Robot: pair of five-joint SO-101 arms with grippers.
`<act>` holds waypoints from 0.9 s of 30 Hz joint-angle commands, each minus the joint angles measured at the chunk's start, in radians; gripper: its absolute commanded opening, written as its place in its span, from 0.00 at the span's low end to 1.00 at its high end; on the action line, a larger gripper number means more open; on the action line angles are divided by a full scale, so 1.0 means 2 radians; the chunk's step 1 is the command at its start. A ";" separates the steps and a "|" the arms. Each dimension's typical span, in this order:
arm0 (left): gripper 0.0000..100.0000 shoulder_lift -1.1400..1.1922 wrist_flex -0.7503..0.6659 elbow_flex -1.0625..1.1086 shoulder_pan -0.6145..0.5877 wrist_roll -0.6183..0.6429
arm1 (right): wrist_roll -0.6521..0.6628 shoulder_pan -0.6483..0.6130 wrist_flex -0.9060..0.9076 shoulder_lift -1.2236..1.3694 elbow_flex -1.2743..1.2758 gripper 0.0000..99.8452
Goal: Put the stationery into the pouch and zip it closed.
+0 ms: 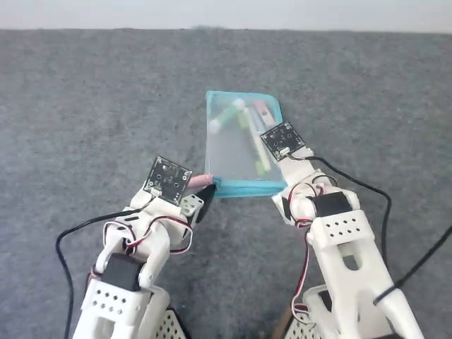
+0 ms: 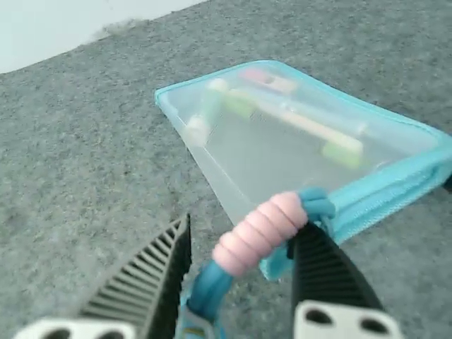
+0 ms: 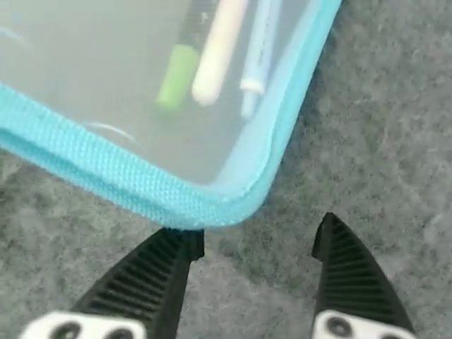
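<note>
Surface: the table [image 1: 85,106] is covered in a grey, felt-like fabric with a coarse nap. A pale wall [image 1: 226,14] is seen as a strip along the far edge. The pouch [image 1: 236,152] lies flat near the middle of the table, just beyond the fronts of both arms. It is translucent with turquoise edging, and a woven turquoise band runs along its near side. The stationery [image 1: 247,123] is seen through the pouch wall, gathered towards the far and right side: green-capped pens, a cream barrel and a pink item are made out. Any print on these pieces is too blurred behind the plastic to be read. A ribbed pink zip pull [image 2: 261,229] on a turquoise cord is attached at the near left corner of the pouch. The left pincer [image 2: 244,233] is held open around this pull. The pull sits against one finger, a gap is left at the other, and nothing is clamped. The right pincer [image 3: 260,233] is spread wide and holds nothing. Its tips are placed just short of the pouch's near right corner. Whether the zip is fully drawn cannot be told.
</note>
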 commanded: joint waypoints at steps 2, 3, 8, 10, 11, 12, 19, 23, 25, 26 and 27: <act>0.32 0.002 0.000 -0.009 0.002 0.008 | -0.006 -0.003 0.003 -0.010 -0.018 0.25; 0.33 0.002 0.000 -0.009 0.001 0.009 | -0.006 -0.002 0.003 -0.010 -0.018 0.25; 0.33 0.000 -0.002 -0.011 -0.018 0.005 | -0.006 0.000 0.003 -0.011 -0.017 0.25; 0.33 0.000 -0.001 -0.016 -0.036 -0.006 | -0.006 0.000 0.002 -0.010 -0.017 0.25; 0.33 0.000 0.002 -0.016 -0.038 -0.017 | -0.006 0.000 0.001 -0.010 -0.017 0.25; 0.33 0.001 0.009 -0.016 -0.030 -0.025 | -0.006 0.000 0.001 -0.010 -0.017 0.25; 0.33 0.001 0.079 -0.016 0.114 -0.086 | -0.006 -0.003 0.001 -0.007 -0.017 0.25; 0.33 0.001 0.061 -0.018 0.058 -0.082 | -0.006 -0.003 0.001 -0.007 -0.017 0.25; 0.33 0.001 0.043 -0.018 0.019 -0.081 | -0.006 -0.003 0.000 -0.006 -0.017 0.25; 0.32 0.001 0.033 -0.018 0.000 -0.071 | -0.006 -0.002 0.000 -0.006 -0.017 0.25; 0.31 0.001 0.024 -0.018 -0.015 -0.056 | -0.006 -0.002 0.000 -0.006 -0.017 0.25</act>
